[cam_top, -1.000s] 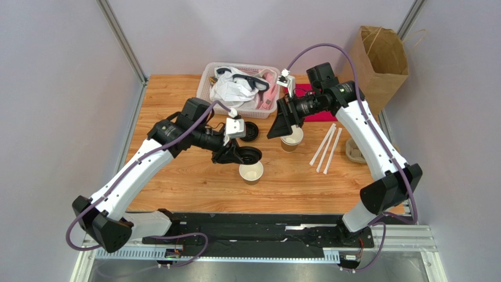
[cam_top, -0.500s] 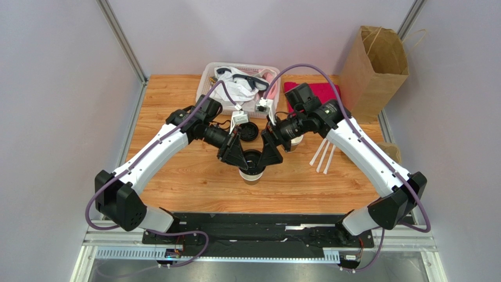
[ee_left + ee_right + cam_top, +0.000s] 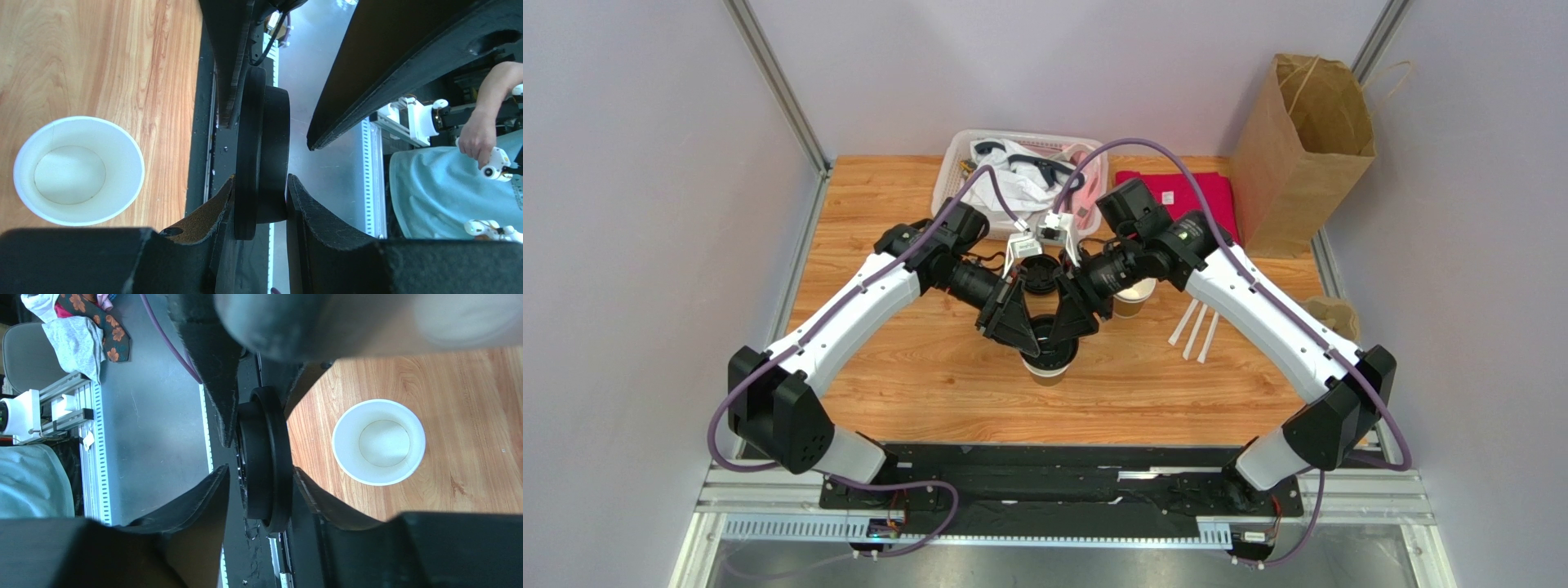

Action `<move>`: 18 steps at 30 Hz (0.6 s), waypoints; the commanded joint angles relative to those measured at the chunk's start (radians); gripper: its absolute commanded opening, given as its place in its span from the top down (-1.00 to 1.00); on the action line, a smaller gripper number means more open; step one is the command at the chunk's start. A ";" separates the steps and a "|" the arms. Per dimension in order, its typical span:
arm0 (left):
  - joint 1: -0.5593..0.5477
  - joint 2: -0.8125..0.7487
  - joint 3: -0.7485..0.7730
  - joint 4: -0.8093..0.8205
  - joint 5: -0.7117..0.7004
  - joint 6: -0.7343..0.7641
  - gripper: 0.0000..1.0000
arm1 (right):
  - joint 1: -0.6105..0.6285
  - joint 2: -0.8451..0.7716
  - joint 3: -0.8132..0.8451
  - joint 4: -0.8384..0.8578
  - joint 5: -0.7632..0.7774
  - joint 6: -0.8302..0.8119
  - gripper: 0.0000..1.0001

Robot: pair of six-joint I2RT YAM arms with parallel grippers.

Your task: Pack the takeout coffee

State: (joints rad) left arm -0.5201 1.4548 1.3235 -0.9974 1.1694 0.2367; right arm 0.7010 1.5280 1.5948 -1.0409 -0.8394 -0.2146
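Observation:
The takeout coffee's brown paper cup stands uncovered mid-table, its white inside showing in the wrist views. Its round black lid hangs on edge just above the cup. My left gripper is shut on the lid, both pads pressed to its faces. From the other side my right gripper straddles the same lid. One of its fingers touches the lid's rim and a gap is left at the other finger.
A second open cup and a second black lid sit just behind the grippers. White sticks lie to the right, near a pulp tray. At the back are a white basket of clothes, a red cloth and a brown paper bag.
My right arm swung left from the second cup to the lid, and its jaws narrowed around it. My left arm held the lid over the cup.

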 commanded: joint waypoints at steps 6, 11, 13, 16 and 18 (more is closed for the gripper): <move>0.042 -0.022 0.042 0.039 0.035 -0.025 0.74 | 0.011 0.021 -0.001 0.027 -0.059 0.038 0.69; 0.083 -0.079 -0.015 0.146 -0.023 -0.124 0.19 | -0.001 0.050 0.016 0.028 -0.105 0.080 1.00; 0.139 -0.132 -0.055 0.239 -0.072 -0.221 0.06 | -0.027 0.063 0.028 0.035 -0.128 0.102 1.00; 0.228 -0.227 -0.089 0.356 -0.181 -0.373 -0.04 | -0.092 0.086 0.042 0.071 -0.208 0.174 1.00; 0.252 -0.316 -0.112 0.390 -0.308 -0.470 -0.25 | -0.135 0.095 0.040 0.128 -0.228 0.257 1.00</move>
State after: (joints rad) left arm -0.3271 1.3003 1.2304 -0.8040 1.0580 -0.0147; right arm 0.6384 1.6142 1.5955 -0.9886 -0.9539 -0.0971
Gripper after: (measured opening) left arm 0.558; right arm 0.276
